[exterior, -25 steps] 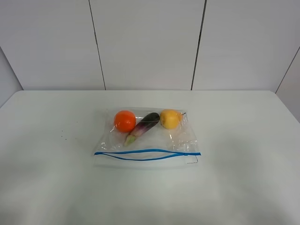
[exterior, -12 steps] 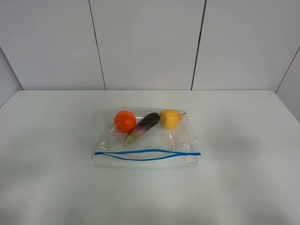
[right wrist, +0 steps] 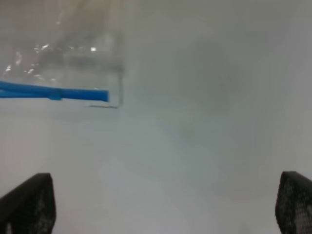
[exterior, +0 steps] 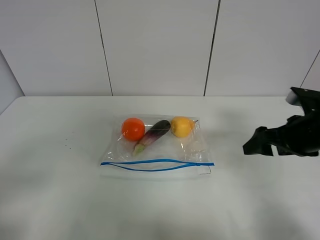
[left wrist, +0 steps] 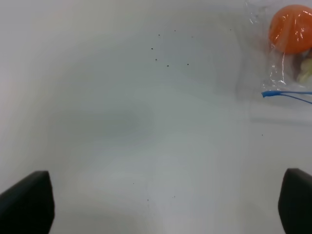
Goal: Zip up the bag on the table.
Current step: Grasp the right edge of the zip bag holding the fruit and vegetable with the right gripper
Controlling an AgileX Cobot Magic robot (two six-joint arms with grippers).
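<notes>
Overhead and wrist views of your workspace.

The white table [exterior: 60,200] carries everything you see. The bag [exterior: 165,150], clear plastic and rectangular, lies flat near the table's middle. It sits well apart from your right claw [exterior: 257,145], out beyond the claw's tips and toward the table's centre.

That right claw hangs over the table's right side. In its wrist view [right wrist: 161,204], the two dark fingertips [right wrist: 29,204] stand spread wide with only bare tabletop between them. The bag's nearest corner lies ahead of it and off to one side.

Your left claw [left wrist: 161,202] does not show in the overhead view. Its wrist view shows its fingertips [left wrist: 27,204] likewise spread wide and pinching nothing, with the bag's opposite corner ahead and to one side.

Inside the bag, along the edge far from the zipper, three items lie in a row:
- an eggplant [exterior: 152,135], dark purple and slanted, in the middle
- an orange [exterior: 133,129], at the end farthest from the right claw
- a yellow fruit [exterior: 182,126], at the end nearest it

The blue zipper strip [exterior: 155,165] runs along the bag's near edge. Its two lines meet at both ends and part in between.

A few dark specks [left wrist: 165,58] dot the table ahead of the left claw.
</notes>
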